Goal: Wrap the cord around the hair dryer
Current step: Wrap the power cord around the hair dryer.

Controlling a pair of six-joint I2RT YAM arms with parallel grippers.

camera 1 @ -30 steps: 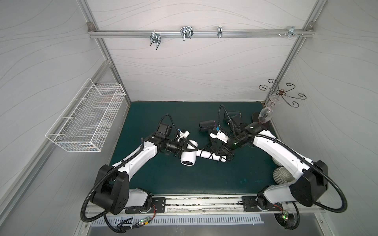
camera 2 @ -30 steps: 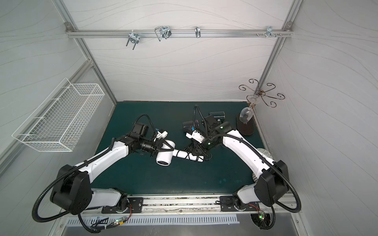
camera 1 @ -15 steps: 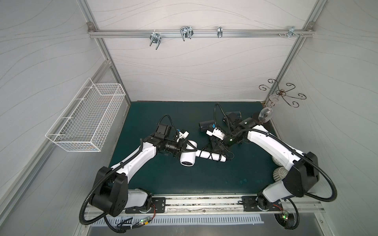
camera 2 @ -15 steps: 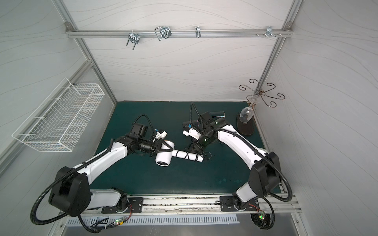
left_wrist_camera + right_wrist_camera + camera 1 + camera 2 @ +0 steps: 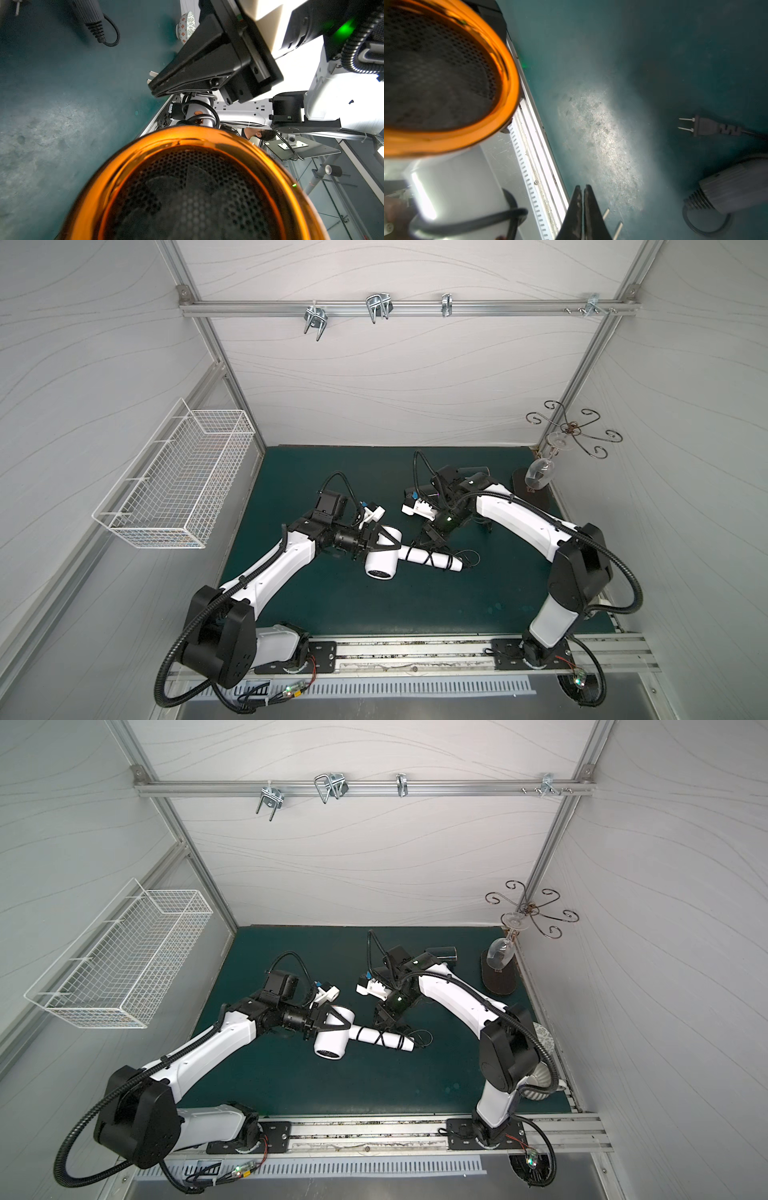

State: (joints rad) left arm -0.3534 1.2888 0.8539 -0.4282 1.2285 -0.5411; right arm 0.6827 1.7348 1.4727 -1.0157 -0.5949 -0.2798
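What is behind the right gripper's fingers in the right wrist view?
Two plug prongs stick out from behind the shut right gripper. The plug body is covered by the fingers, and so is whether they pinch it.

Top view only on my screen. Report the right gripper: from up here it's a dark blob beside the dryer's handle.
Observer: In the right wrist view the right gripper is shut to a slit; two plug prongs stick out just beside its tips, the plug's body hidden.
Operator: Confirm that's the only plug down there.
Observer: It isn't. A second plug lies on the mat, clear of the gripper.
Operator: Describe the hair dryer end facing the left wrist camera.
Observer: An orange ring around black mesh.
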